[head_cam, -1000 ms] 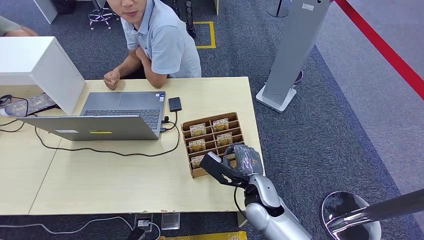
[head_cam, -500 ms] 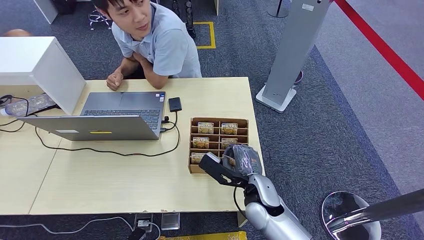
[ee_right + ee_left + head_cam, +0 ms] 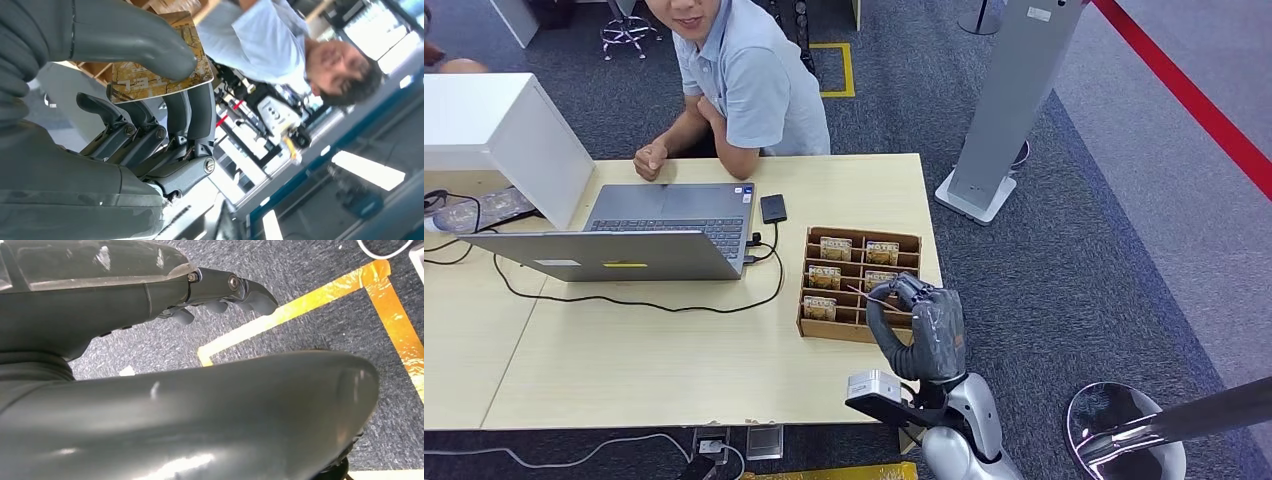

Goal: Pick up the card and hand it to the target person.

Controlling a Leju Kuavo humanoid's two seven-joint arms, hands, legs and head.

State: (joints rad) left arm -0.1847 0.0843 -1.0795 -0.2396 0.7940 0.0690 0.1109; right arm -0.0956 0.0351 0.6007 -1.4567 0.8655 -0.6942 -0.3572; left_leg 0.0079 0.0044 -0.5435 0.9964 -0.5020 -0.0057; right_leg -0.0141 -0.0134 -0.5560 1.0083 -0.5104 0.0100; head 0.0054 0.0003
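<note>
Gold-printed, the card [image 3: 165, 65] sits pinched between the right hand's [image 3: 924, 325] thumb and fingers, lifted just above the cardboard rack [image 3: 856, 290] in front of it. Beyond the rack, to the hand's left, the person [image 3: 744, 80] leans on the table [image 3: 624, 360]. The thumb lies well across its face, though a quick swing outward could still slip it free. Half a second ago the hand lay lower over the rack; now it is raised, turned upright. The left hand [image 3: 220, 295] hangs with fingers nearly straight, holding nothing.

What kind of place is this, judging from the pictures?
Probably a reception or check-in desk in an office or lab: a wooden desk with a laptop, a box of cards, grey carpet, and a person waiting opposite.
</note>
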